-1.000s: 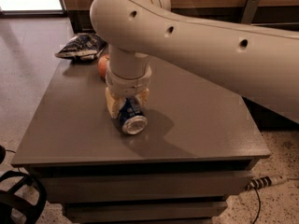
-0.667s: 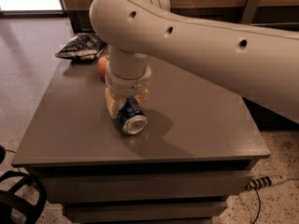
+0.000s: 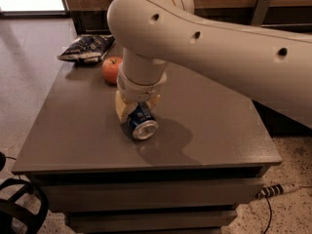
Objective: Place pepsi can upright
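Grey table [image 3: 219, 130], speckled floor [image 3: 292, 155]

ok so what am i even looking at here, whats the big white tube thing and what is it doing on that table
The big white tube is a robot's arm, reaching in from the right. There is only one view of this moment, from a single camera looking down at the table from the front. Where that camera is mounted isn't known.

At the arm's end is its two-finger gripper, down near the middle of the flat grey table. Its cream-coloured fingers are closed on a small blue cylindrical metal pepsi can. The can is tipped over rather than upright, with its silver end facing the camera.

At the back left of the table sit a round red-orange apple and, behind it, a crinkly dark blue and white snack bag.
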You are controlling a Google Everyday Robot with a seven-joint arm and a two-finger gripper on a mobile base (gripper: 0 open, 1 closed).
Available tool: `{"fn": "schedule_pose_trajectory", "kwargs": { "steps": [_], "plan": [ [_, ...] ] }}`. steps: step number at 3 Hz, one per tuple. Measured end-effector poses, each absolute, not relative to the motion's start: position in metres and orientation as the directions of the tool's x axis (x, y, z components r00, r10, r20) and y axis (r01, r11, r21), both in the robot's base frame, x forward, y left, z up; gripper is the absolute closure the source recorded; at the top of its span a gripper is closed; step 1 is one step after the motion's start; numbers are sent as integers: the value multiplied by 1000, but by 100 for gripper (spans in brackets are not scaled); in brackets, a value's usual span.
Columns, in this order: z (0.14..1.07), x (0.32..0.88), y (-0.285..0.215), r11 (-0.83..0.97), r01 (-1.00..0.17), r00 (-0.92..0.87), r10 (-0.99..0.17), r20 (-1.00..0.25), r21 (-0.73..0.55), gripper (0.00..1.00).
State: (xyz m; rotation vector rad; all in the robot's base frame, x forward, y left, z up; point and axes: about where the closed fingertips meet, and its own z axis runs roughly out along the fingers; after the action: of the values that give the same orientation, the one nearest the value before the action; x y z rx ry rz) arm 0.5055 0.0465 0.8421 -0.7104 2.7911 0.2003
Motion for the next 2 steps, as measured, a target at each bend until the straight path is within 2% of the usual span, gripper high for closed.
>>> {"fn": "schedule_pose_trajectory", "kwargs": {
  "steps": [1,2],
  "plan": [
    [844,479,23,853,-508,-821,-437,-369,120,100],
    [817,458,-12,855,-483,-835,-386,-392,187,100]
  ]
}}
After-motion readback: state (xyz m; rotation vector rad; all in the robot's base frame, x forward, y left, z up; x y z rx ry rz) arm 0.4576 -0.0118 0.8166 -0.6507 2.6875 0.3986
